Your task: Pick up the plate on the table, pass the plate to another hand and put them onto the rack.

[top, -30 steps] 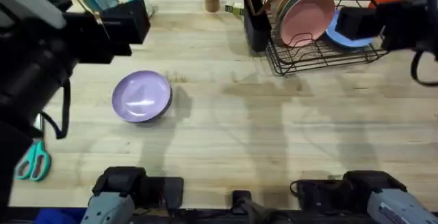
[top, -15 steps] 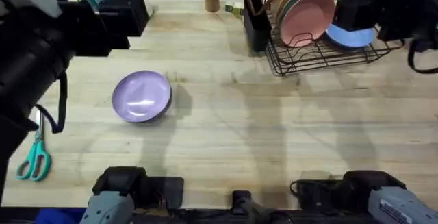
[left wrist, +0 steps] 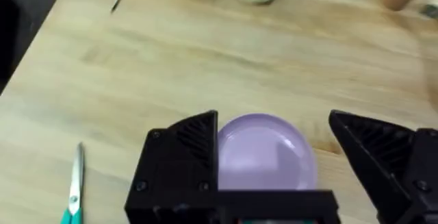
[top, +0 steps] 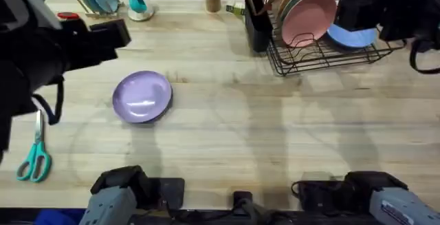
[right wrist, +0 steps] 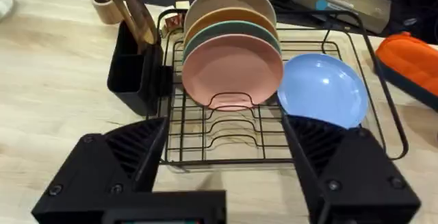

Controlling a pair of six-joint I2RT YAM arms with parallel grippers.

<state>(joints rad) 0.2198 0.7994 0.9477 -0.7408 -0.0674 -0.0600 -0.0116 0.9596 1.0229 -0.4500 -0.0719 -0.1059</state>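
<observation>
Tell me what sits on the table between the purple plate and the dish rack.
Nothing: in the overhead view the stretch of table between the plate and the rack is bare wood, crossed by faint shadows.

- The overhead camera looked down and forward from above the arm bases, taking in the whole counter (top: 275, 129).
- The left wrist camera looked down from fairly close at the plate (left wrist: 263, 152) (also seen from overhead (top: 142, 96)).
- The right wrist camera faced the rack (right wrist: 274, 131) from near, sharing it with the overhead view (top: 323, 49).
</observation>
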